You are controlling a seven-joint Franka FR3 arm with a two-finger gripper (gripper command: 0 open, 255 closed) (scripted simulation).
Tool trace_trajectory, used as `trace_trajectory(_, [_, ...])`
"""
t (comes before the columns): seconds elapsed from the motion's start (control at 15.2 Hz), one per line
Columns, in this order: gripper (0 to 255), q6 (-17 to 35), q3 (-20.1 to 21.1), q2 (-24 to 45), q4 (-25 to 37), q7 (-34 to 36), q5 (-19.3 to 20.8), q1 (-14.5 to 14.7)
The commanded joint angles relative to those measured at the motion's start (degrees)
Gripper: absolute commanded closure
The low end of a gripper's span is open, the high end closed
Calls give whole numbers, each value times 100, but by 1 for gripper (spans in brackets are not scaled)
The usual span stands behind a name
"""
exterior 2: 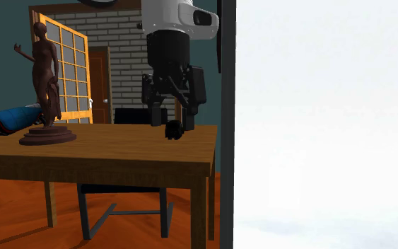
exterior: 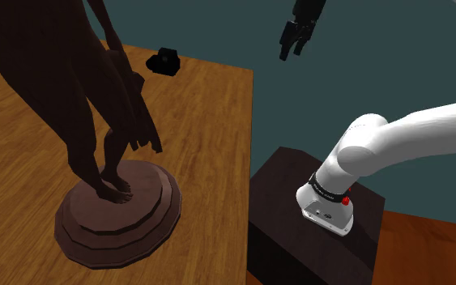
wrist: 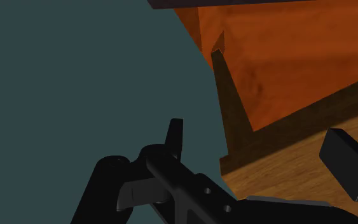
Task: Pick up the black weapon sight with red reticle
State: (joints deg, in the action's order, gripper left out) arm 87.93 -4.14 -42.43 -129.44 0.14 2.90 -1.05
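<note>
The black weapon sight (exterior: 163, 61) is a small dark block lying near the far edge of the wooden table (exterior: 210, 138). In the second exterior view the sight (exterior 2: 174, 130) sits close to the table's right end. My gripper (exterior: 294, 42) hangs raised in the air, off to the shoulder view's right of the sight and past the table's edge. In the second exterior view the gripper (exterior 2: 172, 112) appears just above the sight without touching it. The fingers (wrist: 175, 135) stand apart with nothing between them; the gripper (wrist: 260, 153) looks past the table's edge (wrist: 285, 165).
A tall dark-brown figure statue on a round stepped base (exterior: 117, 212) takes up the table's near left part; the statue (exterior 2: 46, 78) also shows in the second exterior view. A blue roll (exterior 2: 12, 117) lies behind it. My stand (exterior: 315, 235) is beside the table. A white wall (exterior 2: 324, 120) is at the right.
</note>
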Motion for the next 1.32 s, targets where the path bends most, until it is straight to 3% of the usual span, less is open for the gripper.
trace_trajectory(0.0, [0, 0, 0, 0, 0, 0, 0, 0])
trace_trajectory(0.66, [0, 519, 745, 1680, 1148, 657, -335, 384])
trace_trajectory(1.25, [0, 611, 1340, 3384, 2741, 1254, -254, 669])
